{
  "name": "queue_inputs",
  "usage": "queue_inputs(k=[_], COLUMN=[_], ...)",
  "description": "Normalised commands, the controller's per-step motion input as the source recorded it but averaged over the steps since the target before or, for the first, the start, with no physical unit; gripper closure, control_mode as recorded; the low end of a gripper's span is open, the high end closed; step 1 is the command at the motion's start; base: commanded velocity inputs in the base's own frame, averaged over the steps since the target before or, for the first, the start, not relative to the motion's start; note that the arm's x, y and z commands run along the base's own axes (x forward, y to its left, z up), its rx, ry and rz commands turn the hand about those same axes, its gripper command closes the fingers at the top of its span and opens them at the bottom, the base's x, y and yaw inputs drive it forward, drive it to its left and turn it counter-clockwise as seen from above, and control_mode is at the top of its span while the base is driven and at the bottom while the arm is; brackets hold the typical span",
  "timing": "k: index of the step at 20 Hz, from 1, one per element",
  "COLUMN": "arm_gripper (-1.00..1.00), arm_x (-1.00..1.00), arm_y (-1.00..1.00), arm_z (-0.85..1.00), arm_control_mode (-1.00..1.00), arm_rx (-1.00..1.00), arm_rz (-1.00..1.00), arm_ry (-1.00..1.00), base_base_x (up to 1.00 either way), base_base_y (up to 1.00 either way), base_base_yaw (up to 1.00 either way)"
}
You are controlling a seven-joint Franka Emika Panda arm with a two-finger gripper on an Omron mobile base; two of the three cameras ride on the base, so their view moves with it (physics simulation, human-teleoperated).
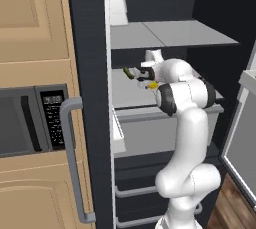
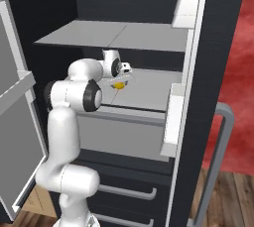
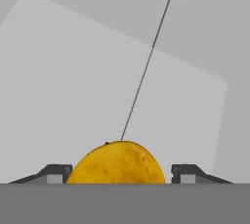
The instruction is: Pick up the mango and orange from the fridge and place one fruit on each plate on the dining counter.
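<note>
From the left base camera, I am reaching into the open fridge (image 1: 90,48), my claw (image 1: 148,84) hovering over the middle shelf (image 1: 125,98) with the mango (image 1: 151,86) just under it, and a dark green vegetable (image 1: 129,73) lying at ten o'clock from it.

From the right base camera, my claw (image 2: 121,78) is hanging directly over the mango (image 2: 119,85).

In the hand camera, the mango (image 3: 117,163) is sitting at six o'clock between my fingertips (image 3: 54,173); a gap is showing on each side, so I cannot tell whether I am gripping it.

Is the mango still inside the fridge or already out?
Inside. The mango lies on the grey middle shelf of the fridge, between the hand's fingers.
</note>
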Motion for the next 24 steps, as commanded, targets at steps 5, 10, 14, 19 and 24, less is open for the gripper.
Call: queue_inputs(k=[5,10,14,19,24], arm_gripper=[1.0,1.0,1.0,1.0,1.0], arm_x=[-0.27,-1.0,-1.0,-1.0,-1.0], arm_y=[-0.26,-0.88,-0.77,-0.51,-0.01], arm_z=[-1.0,-0.86,-0.58,-0.19,0.3], arm_control_mode=[-1.0,-1.0,-1.0,-1.0,-1.0], arm_rx=[-0.02,0.42,0.65,0.52,0.01], arm_rz=[0.03,0.2,0.35,0.32,0.22], arm_ry=[0.5,0.05,-0.11,-0.16,-0.13], base_base_x=[0.0,0.0,0.0,0.0,0.0], base_base_y=[0.0,0.0,0.0,0.0,0.0], base_base_yaw=[0.0,0.0,0.0,0.0,0.0])
